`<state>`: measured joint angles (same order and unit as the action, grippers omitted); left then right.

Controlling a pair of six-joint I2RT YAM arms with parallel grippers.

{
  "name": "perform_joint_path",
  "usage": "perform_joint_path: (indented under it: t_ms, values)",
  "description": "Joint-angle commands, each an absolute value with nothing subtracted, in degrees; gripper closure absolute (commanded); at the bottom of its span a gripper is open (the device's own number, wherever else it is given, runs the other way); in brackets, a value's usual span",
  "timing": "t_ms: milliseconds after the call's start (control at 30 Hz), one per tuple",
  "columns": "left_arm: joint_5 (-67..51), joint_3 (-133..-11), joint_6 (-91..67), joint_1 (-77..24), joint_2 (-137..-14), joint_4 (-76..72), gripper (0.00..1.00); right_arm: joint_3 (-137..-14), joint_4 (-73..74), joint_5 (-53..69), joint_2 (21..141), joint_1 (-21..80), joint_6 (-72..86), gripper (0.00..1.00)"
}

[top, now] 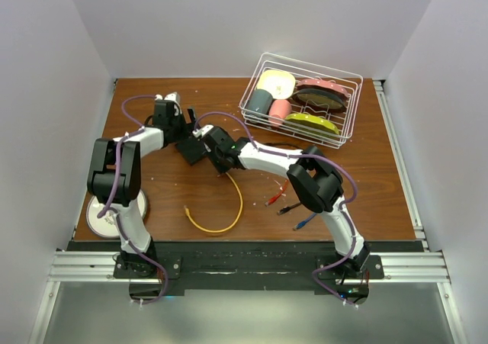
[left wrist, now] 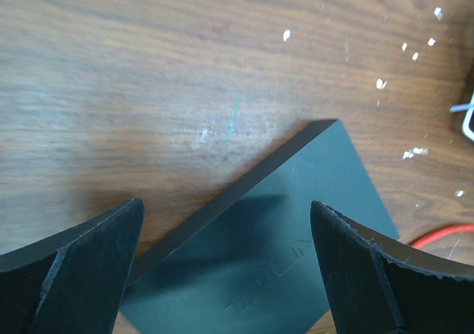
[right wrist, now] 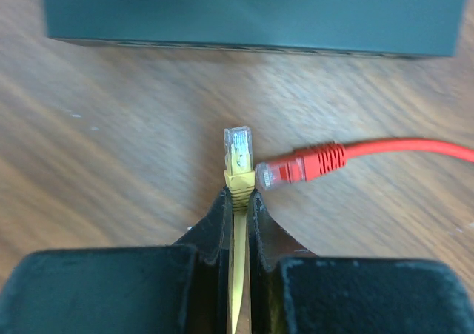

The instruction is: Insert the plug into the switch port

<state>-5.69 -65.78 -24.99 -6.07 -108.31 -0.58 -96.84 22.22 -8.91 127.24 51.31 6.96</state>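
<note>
switch [top: 192, 150]: flat matte-black box lying on the wooden table [top: 381, 184], between the two grippers. In the right wrist view its long edge runs across the top of the picture, too blurred to make out the sockets.
plug [right wrist: 238, 150]: clear-tipped, on the end of the yellow cable [top: 221, 216]. It points straight at the switch's long edge, near it but apart, with bare wood between.
right gripper [right wrist: 238, 195]: jaws narrow, clamped on the yellow boot just behind the plug, on the near side of the switch.
left gripper [left wrist: 226, 209]: jaws spread wide, holding nothing. It hangs over a corner of the switch, one finger above the black top and the other above the wood beside it.
red cable [right wrist: 300, 165]: its plug lies on the table just right of the yellow plug, the tip close against the yellow boot, on the same side of the switch.
yellow cable, slack: curls over the table nearer the arm bases than the switch.
dish basket [top: 352, 123]: white wire, loaded with coloured dishes, well apart from the switch to its right.
</note>
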Motion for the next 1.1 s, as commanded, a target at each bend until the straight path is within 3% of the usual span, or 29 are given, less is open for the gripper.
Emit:
perform_joint_path:
  t_ms: [0,567,1067]
  values:
    - [-10.7,-67.4,-26.4,-5.5,-109.9,-3.3,0.00,-98.6,25.0,-16.3,127.6,52.3,3.8,1.00]
    - [-15.0,-59.2,-29.4,-5.5,-105.9,-6.1,0.03,-95.4,19.8,-16.1,125.1,55.5,0.3,1.00]
    - [-12.4,-64.9,-27.7,-5.5,-108.5,-3.9,0.04,-98.9,20.1,-15.1,126.6,55.5,-1.1,1.00]
